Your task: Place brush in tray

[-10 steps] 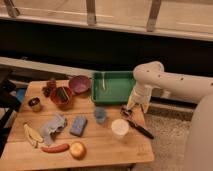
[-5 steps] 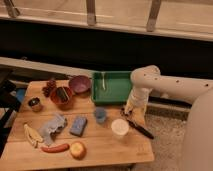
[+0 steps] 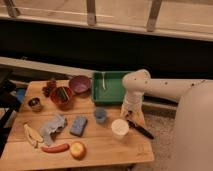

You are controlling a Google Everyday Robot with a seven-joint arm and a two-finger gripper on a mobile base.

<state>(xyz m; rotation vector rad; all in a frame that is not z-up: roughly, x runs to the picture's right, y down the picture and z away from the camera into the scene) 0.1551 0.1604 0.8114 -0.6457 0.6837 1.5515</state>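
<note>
Nearest, along the front of the pale wooden table [image 3: 110, 152]: one round yellow-and-red fruit [image 3: 77, 150], smooth-skinned, and just left of it one slim red sausage-shaped piece [image 3: 55, 148] lying flat. A little further back at the left, one curved yellow banana [image 3: 32, 135], then one crumpled grey-blue cloth [image 3: 52, 125] and one flat blue rectangular sponge [image 3: 78, 125] side by side.

To the right of these, two cups: one white [image 3: 120, 128], upright, round-mouthed, contents not discernible; one smaller and blue [image 3: 100, 115], upright, just behind and left of it.

Right of the white cup, the brush [image 3: 141, 130]: slim, black, long-handled, lying flat on the wood near the right edge, slanting from its inner end by the cup out toward the front right corner. Not in the tray.

Directly over the brush's inner end, the gripper [image 3: 131, 115], white, pointing straight down from a smooth rounded arm reaching in from the right. Width of its opening not discernible from here, nor whether touching the brush or just above it.

Further back at the left, one small shiny metal tin [image 3: 35, 104]. Then two round bowls: one red [image 3: 52, 97] holding something dark and greenish, one maroon [image 3: 80, 85] behind and right of it. Beside them, one cluster of dark grapes [image 3: 50, 88].

Farthest, at the back right of the table, the tray [image 3: 114, 93]: green, shallow, rectangular, raised rim, holding one small pale utensil [image 3: 103, 80] lying lengthwise at its left side; right near corner hidden under the arm.
</note>
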